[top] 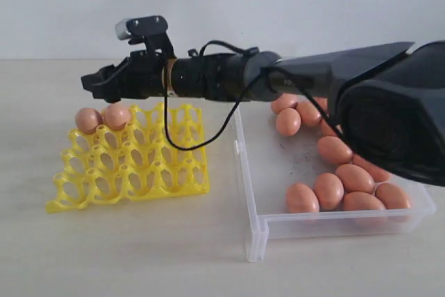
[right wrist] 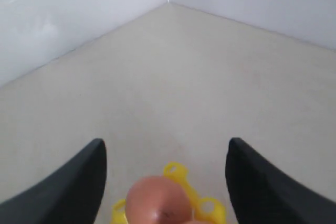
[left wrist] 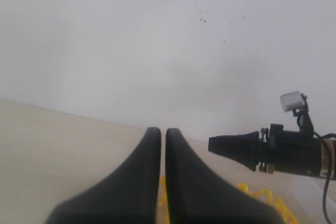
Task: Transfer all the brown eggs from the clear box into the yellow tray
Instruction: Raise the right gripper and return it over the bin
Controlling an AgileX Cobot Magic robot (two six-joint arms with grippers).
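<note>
**Right claw** (top: 94, 83): mine. Wide open, holding nothing. It hangs level over the far left corner of the yellow tray (top: 132, 172), just above the two brown eggs (top: 116, 115) seated there, with a small gap between. In the right wrist view its two dark fingers (right wrist: 79, 182) stand far apart, and one egg sits low between them in a yellow cup.

**Left claw** (left wrist: 163, 129): mine. Closed, with the fingers all but meeting and only a thin slit between them; nothing shows in its grip. I see it in the left wrist view alone, where it points toward the pale wall (left wrist: 157, 35), with my right arm (left wrist: 294, 153) and a scrap of the tray beyond it.

**Yellow tray:** it stands on the desk (top: 139, 255), left of the clear box (top: 334, 224) in the exterior view, near it but not touching. Two cups are filled, side by side in the far row at the left end. Every other cup I can see is bare.

**Clear box:** it stands on the desk to the right, with its left side toward the tray. Eggs lie loose along its far and right sides and at its near right end, and several are touching. My right arm crosses over the box and hides part of it, so I cannot give a firm count. The floor nearest the tray is bare, with dark scuffs.

**Fittings:** a wrist camera (top: 141, 28) sits on top of the right arm. A black cable (top: 188, 145) loops down from the arm in front of the tray.
</note>
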